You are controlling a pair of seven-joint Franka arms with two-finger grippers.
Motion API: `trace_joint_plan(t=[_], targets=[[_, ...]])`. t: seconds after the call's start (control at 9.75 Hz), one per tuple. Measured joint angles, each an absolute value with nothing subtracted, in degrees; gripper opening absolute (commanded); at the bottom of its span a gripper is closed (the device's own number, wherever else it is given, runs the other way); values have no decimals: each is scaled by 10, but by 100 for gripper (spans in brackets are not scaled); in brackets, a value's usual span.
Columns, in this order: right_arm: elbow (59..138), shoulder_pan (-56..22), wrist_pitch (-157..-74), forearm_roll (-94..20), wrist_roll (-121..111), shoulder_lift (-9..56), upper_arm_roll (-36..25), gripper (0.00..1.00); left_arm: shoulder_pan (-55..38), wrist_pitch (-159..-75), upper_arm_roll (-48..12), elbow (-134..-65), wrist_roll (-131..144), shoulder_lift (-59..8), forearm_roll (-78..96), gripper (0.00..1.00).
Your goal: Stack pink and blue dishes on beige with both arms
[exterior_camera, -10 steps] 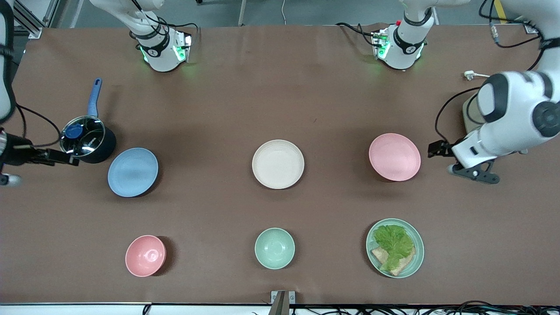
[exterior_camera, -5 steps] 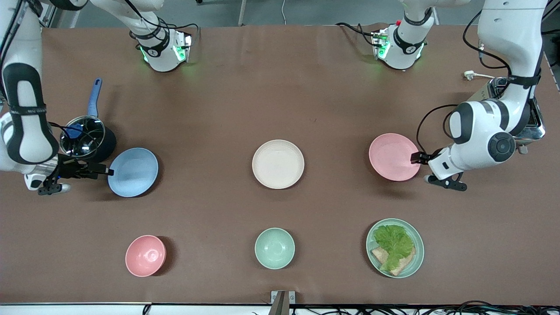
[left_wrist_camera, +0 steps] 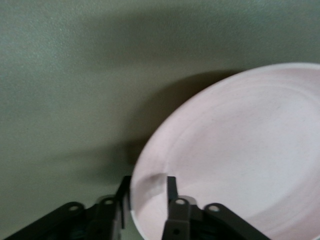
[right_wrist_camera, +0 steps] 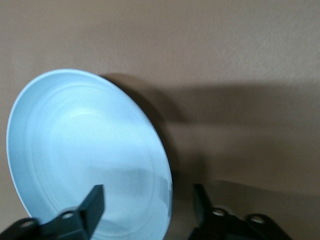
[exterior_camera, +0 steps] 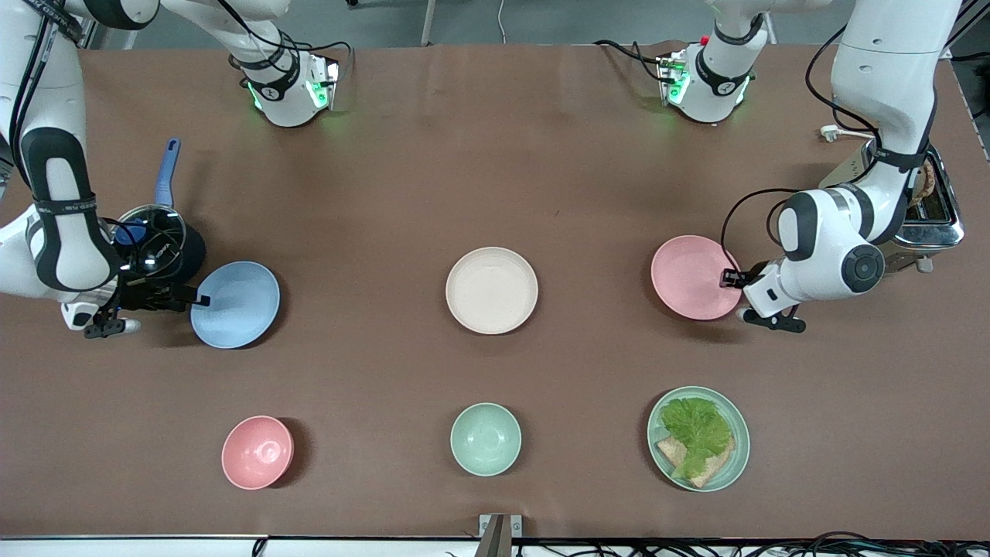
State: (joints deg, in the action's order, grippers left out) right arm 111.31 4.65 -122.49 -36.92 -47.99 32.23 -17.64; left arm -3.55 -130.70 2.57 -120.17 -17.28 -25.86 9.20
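The left gripper (exterior_camera: 733, 277), narrowly parted, straddles the pink plate's (exterior_camera: 694, 277) rim, the right gripper (exterior_camera: 197, 300) straddles the blue plate's (exterior_camera: 236, 304) wide, and the beige plate (exterior_camera: 491, 290) lies between them mid-bench.

Robotics lab, staged kitchen setup: two white arms bolted to brown-covered bench (exterior_camera: 433, 155), green status lights at bases, loose cables, aluminium framing at edge; toaster (exterior_camera: 932, 213), saucepan (exterior_camera: 158, 246), plastic dishes laid out.
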Motion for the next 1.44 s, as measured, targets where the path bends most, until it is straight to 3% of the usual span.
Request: trace_joint_plan(t=[0.21,0.51,0.72,0.92,1.13,1.44], targets=[[1120,47,-1227,-370,-487,322,-177,3,-35,-1309,26,-1199,-186,-258,93,0],[1120,47,-1230,-371,-492,327,-178,0,-35,-1281,8,-1176,-192,-224,110,0],[1102,46,-1220,-372,-486,327,-181,0,-35,-1261,-64,-1160,-123,-193,154,1],[1034,42,-1132,-357,-439,326,-196,1,-47,-1268,-157,-1137,30,-193,159,1],[937,38,-1019,-312,-344,323,-203,1,-62,-1324,-233,-1100,172,-237,158,1],[835,4,-897,-291,-199,320,-198,1,-138,-1402,-252,-1018,404,-349,45,4]])
